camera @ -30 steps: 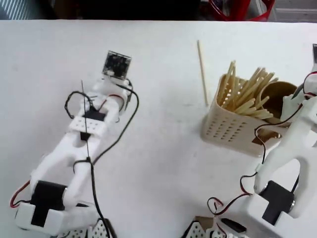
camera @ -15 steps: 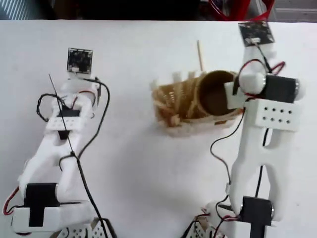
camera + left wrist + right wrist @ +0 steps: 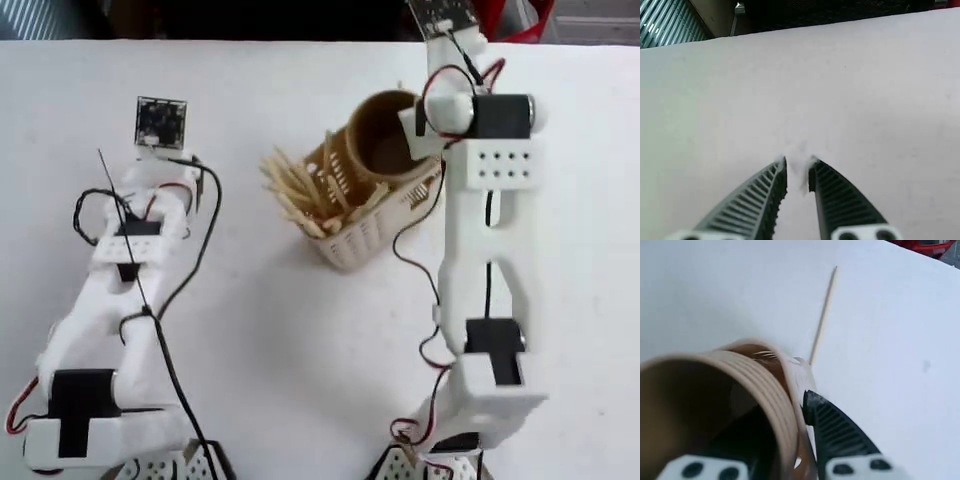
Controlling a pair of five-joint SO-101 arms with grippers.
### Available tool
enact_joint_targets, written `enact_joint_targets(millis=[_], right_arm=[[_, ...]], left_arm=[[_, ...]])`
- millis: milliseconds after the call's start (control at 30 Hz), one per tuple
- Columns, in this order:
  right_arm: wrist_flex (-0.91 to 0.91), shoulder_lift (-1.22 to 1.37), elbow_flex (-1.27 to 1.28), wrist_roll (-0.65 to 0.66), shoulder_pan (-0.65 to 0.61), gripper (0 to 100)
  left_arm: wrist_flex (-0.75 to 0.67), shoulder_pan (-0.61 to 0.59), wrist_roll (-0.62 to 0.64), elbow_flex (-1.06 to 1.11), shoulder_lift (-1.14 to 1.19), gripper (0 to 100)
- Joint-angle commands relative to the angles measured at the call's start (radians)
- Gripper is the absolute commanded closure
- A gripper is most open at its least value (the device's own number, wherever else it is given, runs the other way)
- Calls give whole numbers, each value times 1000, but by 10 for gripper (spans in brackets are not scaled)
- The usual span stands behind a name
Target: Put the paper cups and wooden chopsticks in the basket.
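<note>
- The basket (image 3: 365, 240), a cream perforated one, is held up off the white counter (image 3: 300, 350) by the right gripper and serves as the reference for everything else.
- The paper cups (image 3: 375, 140), a brown nested stack, stand inside the basket at its far end, with the open mouth facing up.
- A bundle of wooden chopsticks (image 3: 295, 185) lies in the basket beside the cups. Their ends fan out past its rim on the side facing the left arm.
- One loose chopstick (image 3: 822, 315) lies flat on the counter just beyond the basket, on its far side and apart from the bundle.
- The right gripper (image 3: 785, 410) is at the basket's far end, clamped on the basket's wall together with the side of the paper cups. One black finger presses the outside and the other is in the shadow inside the cup.
- The left gripper (image 3: 797, 172) hangs over bare counter well away from the basket. It is closed to a narrow slit and holds nothing.
</note>
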Motion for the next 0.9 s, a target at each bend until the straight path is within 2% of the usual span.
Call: enact_joint_targets(millis=[0, 200, 300, 667, 867], right_arm=[[-5, 150, -166, 46, -79, 981], [-8, 298, -351, 77, -156, 981], [-4, 341, -411, 87, -150, 981], [53, 354, -448, 104, -150, 980], [73, 352, -451, 104, -150, 879]], left_arm=[[-23, -10, 12, -29, -44, 906], [-23, -10, 11, -29, -44, 906], [-23, -10, 11, -29, -44, 906], [-23, -7, 11, -29, -44, 906], [-23, -5, 11, -29, -44, 906]])
